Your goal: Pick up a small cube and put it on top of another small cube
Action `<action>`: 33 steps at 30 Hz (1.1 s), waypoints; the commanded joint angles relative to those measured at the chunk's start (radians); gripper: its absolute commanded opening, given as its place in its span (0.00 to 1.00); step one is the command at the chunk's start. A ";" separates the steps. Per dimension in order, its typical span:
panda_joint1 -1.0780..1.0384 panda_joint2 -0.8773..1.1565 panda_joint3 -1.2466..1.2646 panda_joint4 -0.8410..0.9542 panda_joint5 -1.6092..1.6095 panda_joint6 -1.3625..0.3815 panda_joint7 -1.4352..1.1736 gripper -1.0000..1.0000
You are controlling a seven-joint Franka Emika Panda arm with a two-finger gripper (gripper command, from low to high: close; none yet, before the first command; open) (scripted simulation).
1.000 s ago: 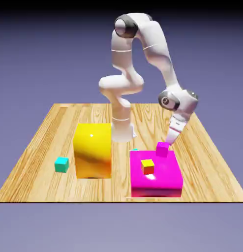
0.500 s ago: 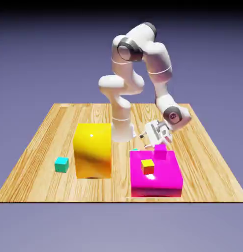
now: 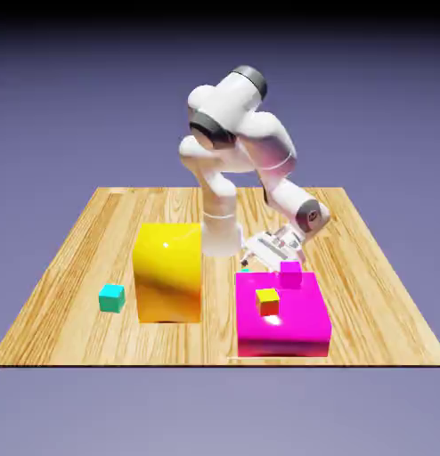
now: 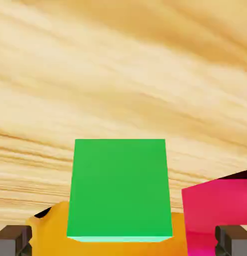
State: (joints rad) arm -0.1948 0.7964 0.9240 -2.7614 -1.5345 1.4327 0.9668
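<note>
Teal cube: a tiny blue-green cube (image 3: 112, 297) lies alone on the wooden plank table (image 3: 72, 240), near the exterior view's left edge.
Yellow block: a big glossy yellow block (image 3: 168, 271) stands just right of it, apart from it.
Green cube: in the hand view a tiny green cube (image 4: 119, 189) fills the space between the two grey fingertips (image 4: 12, 239), touching neither; in the exterior view it is almost wholly hidden behind the magenta block.
Gripper: the white two-finger gripper (image 3: 258, 252) is low, just behind the magenta block, its jaws spread wide and holding nothing.
Magenta block: a big magenta block (image 3: 282, 313) carries a tiny yellow cube (image 3: 268, 302) and a tiny magenta cube (image 3: 290, 272).
</note>
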 commanded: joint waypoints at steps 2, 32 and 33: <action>0.000 0.007 -0.026 0.001 -0.026 0.004 0.003 0.00; 0.439 -0.500 -0.236 0.274 1.191 0.547 -0.735 0.00; 0.425 -0.523 -0.261 0.307 1.234 0.567 -0.742 0.00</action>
State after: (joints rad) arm 0.2298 0.2736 0.6628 -2.4547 -0.2974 1.9992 0.2239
